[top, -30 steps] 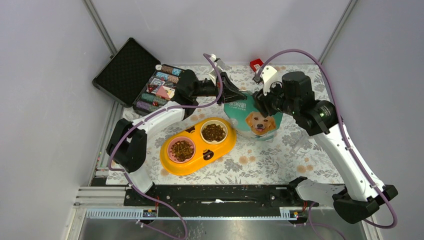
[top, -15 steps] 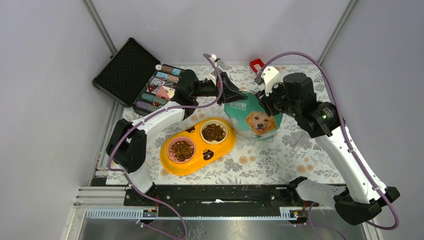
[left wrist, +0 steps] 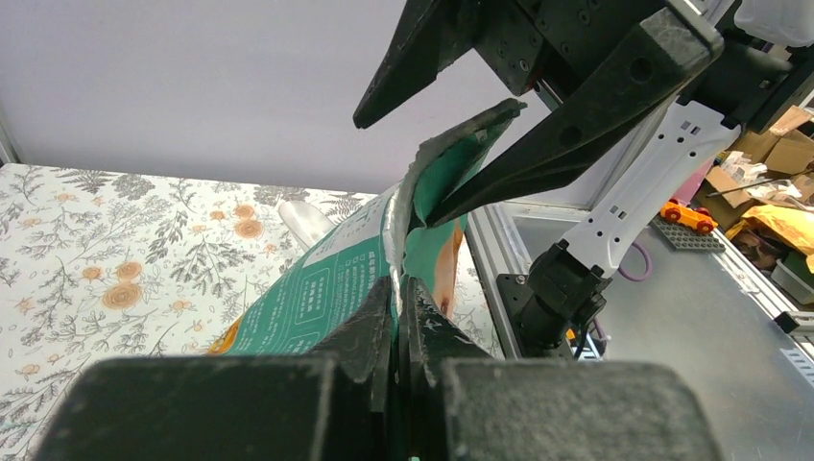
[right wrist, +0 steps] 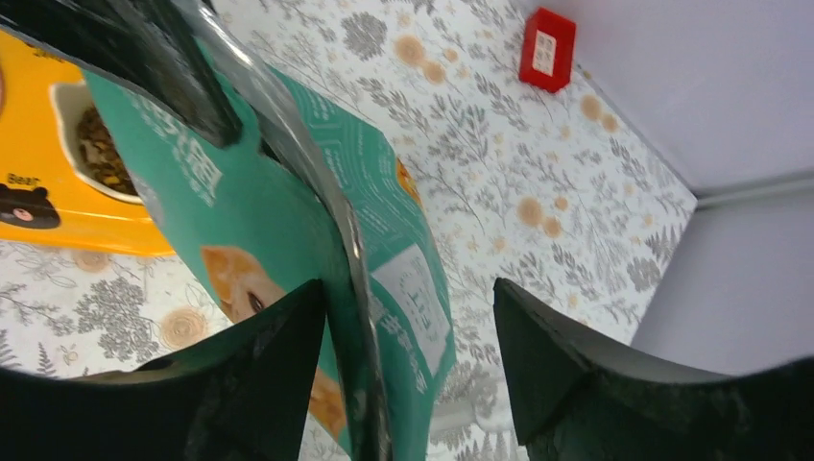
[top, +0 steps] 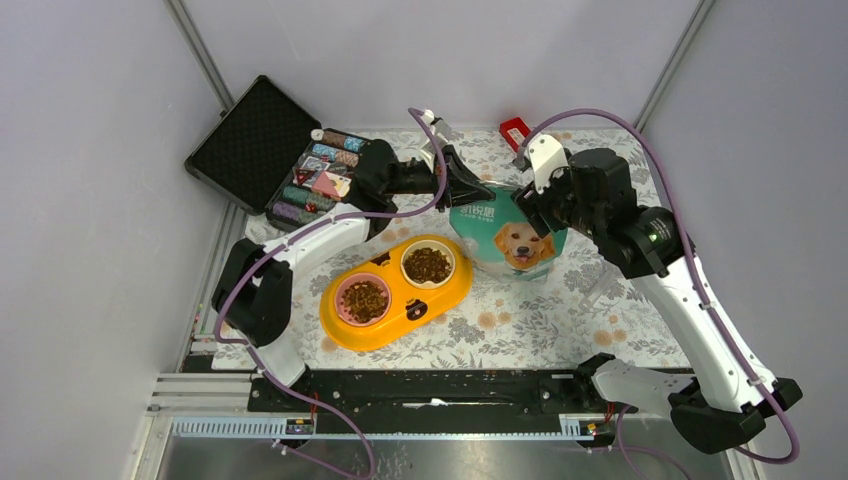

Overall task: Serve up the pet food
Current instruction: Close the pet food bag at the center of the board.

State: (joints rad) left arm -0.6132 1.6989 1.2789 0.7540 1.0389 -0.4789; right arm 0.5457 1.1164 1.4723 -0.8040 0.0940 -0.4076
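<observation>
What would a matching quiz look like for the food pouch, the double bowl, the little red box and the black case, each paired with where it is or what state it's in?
Things:
1. food pouch
2. double bowl
3. red box
4. black case

Descriptions:
A. open, at the far left
B. holds kibble in both cups
C. at the far edge of the mat
D. teal, a dog printed on its front, mid-mat

Pairs: 1-D; 2-B; 3-C; 4-A
</observation>
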